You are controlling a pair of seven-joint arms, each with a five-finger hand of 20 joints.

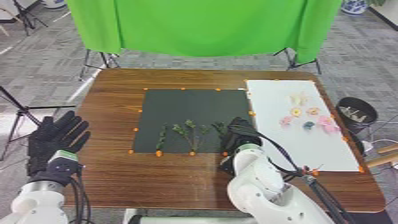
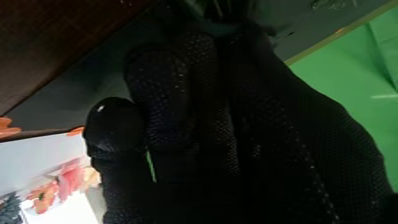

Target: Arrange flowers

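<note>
Greenery [image 1: 190, 126] lies in separate sprigs along the near side of the dark mat [image 1: 178, 105], presumably spaced for single placement. Pastel flower heads [image 1: 328, 124], ruffled, are grouped right of the mat, apparently reserved for later. Right hand [image 1: 238, 131], textured glove, fingers curled closed: at the mat's near right, apparently arranging; contact unconfirmed. Left hand [image 1: 55, 140]: open, left of the mat, clear of work.

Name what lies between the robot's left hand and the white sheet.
In the head view: brown table beside the left hand, then the dark sheet bearing green sprigs, with the right hand at its near right corner.
</note>
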